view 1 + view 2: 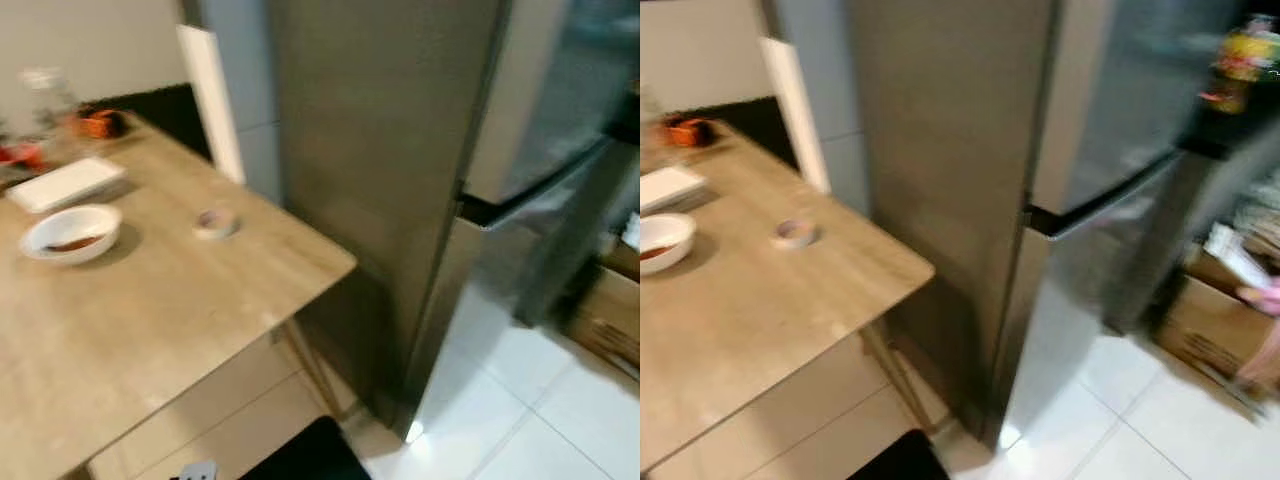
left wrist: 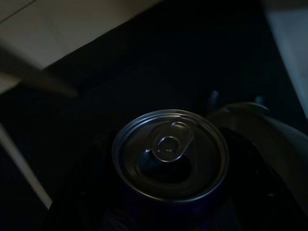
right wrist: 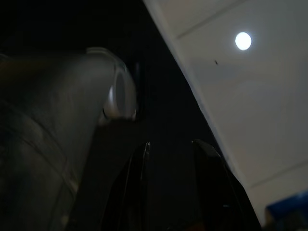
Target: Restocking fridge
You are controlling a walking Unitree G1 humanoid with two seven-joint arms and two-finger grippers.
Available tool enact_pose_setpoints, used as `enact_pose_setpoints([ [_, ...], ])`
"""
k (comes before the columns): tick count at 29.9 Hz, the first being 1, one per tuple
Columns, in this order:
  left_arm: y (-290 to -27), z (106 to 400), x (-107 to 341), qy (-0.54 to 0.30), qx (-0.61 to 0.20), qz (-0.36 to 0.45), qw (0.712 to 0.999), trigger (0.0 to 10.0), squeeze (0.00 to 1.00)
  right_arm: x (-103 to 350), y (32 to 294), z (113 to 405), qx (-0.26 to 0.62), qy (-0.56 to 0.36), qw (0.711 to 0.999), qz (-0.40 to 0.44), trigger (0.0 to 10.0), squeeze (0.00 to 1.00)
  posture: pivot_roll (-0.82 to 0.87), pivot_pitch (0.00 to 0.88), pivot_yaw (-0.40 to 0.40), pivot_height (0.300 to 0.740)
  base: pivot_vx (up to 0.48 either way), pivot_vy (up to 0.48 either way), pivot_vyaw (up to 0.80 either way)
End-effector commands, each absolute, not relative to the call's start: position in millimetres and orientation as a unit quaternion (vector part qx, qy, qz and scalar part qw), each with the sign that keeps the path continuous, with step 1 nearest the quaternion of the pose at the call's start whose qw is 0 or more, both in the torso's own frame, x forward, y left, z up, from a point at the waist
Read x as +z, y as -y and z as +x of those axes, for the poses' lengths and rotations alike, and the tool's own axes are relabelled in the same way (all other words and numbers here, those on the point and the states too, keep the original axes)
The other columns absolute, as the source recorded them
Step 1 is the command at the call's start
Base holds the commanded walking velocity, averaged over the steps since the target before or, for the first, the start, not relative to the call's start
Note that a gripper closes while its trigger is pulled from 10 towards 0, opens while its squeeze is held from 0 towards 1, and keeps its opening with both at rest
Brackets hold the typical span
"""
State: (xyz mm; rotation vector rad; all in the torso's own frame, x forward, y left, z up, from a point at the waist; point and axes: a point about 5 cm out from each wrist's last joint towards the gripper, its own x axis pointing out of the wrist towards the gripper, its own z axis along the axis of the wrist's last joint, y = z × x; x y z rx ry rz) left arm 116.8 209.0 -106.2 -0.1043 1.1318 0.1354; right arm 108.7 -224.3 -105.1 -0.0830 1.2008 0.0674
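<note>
Beside the fridge (image 1: 400, 200), a table (image 1: 150, 320) bears a bowl (image 1: 70, 233).

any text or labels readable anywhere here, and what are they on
No text can be read in these pictures.
The bottle on top of the fridge has a yellow and red label: too blurred to read.
The can in the left wrist view shows a plain top and pull tab, no lettering visible.
The cardboard box by the fridge: markings too blurred.
</note>
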Motion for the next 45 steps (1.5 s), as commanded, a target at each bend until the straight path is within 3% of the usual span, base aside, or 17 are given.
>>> enact_pose_setpoints([
  [1, -209.2, 111.1, -107.9, -0.544, 0.062, -0.053, 0.835, 10.0, 0.00, -104.8, 222.6, 111.0, 0.024, -0.559, 0.828, -0.035, 10.0, 0.00, -0.10, 0.000, 0.008, 0.740, 0.000, -0.307, 0.00],
  [27, -207.3, 111.3, -108.0, -0.542, 0.058, -0.062, 0.836, 10.0, 0.00, -105.0, 221.8, 111.1, 0.033, -0.561, 0.826, -0.040, 10.0, 0.00, -0.10, 0.000, 0.009, 0.740, 0.000, -0.413, 0.00],
  [37, -208.0, 110.8, -108.1, -0.543, 0.060, -0.058, 0.835, 10.0, 0.00, -104.2, 222.2, 113.3, 0.050, -0.558, 0.826, -0.070, 10.0, 0.00, -0.10, 0.000, 0.009, 0.740, 0.000, -0.408, 0.77],
  [45, -208.0, 111.1, -108.0, -0.543, 0.061, -0.064, 0.835, 10.0, 0.00, -102.2, 222.7, 117.9, 0.038, -0.535, 0.841, -0.074, 10.0, 0.00, -0.11, 0.000, 0.014, 0.740, 0.000, -0.061, 0.00],
])
